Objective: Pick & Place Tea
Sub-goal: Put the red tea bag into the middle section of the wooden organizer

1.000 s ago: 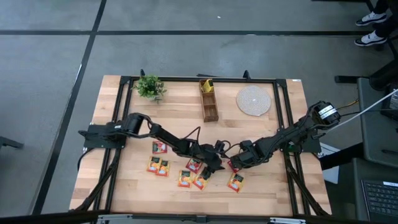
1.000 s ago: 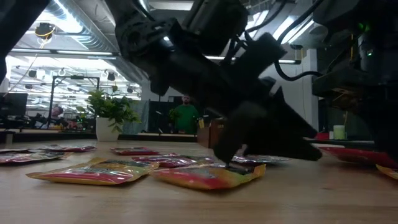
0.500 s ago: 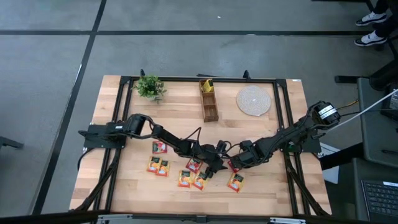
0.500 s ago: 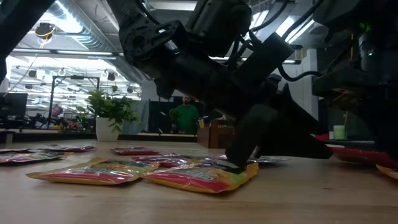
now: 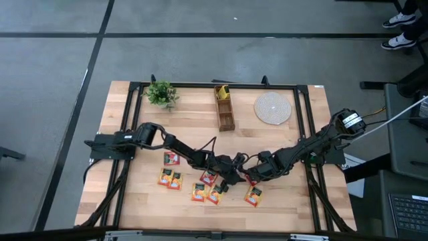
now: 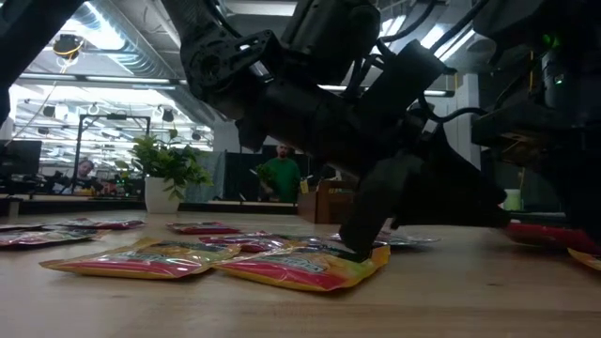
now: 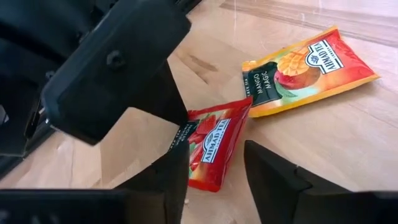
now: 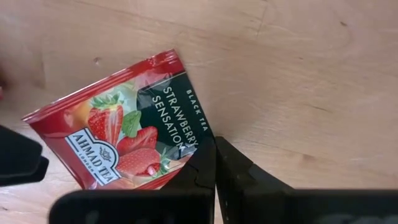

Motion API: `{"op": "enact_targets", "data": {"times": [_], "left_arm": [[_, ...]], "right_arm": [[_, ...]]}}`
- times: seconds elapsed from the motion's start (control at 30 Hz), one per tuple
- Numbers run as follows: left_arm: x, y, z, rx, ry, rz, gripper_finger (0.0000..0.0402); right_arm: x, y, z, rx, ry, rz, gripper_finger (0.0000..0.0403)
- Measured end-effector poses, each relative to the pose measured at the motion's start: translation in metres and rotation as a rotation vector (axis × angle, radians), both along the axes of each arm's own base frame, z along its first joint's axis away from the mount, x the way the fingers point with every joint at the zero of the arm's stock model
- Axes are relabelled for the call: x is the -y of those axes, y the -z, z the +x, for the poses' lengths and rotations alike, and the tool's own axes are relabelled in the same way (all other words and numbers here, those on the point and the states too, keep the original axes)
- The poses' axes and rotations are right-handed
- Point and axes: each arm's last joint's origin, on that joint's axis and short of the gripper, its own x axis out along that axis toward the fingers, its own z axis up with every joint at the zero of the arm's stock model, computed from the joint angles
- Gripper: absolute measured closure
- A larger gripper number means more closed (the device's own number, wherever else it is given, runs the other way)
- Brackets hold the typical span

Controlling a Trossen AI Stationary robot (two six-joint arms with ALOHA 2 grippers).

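— Where do we stand with the red sachet (image 7: pixel 208 146)?
— It lies at mid-table. Our right gripper (image 8: pixel 214 163), fingers pressed together, pinches its corner; our left gripper (image 7: pixel 214 165), partly open, straddles the opposite edge.
— So which of us is nearer?
— Only the right gripper touches it; its length runs between us.

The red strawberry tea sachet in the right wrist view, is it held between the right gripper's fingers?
Yes, the shut right gripper pinches one edge of the strawberry tea sachet.
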Motion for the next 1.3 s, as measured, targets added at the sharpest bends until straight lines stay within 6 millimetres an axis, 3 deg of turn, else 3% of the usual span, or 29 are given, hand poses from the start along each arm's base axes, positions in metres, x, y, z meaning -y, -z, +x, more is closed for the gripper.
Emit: {"op": "enact_targets", "data": {"times": [0.5,0.87,1.3], "left_arm": [[-0.0081,0.0039,0.0,-0.036,0.034,0.034,0.0397],[-0.0044,0.0028,-0.0023,-0.054,0.018,0.075,0.0379],[0.0003,-0.002,-0.0038,-0.033,0.059,0.172,0.027]], "right_arm": [[0.0,0.0,0.0,0.0,0.004,-0.001,0.0399],[0.0,0.0,0.0001,0.0,0.0,0.003,0.0399],[-0.0006,-0.0002,0.0011,0.009,-0.003,0.011,0.0399]]}}
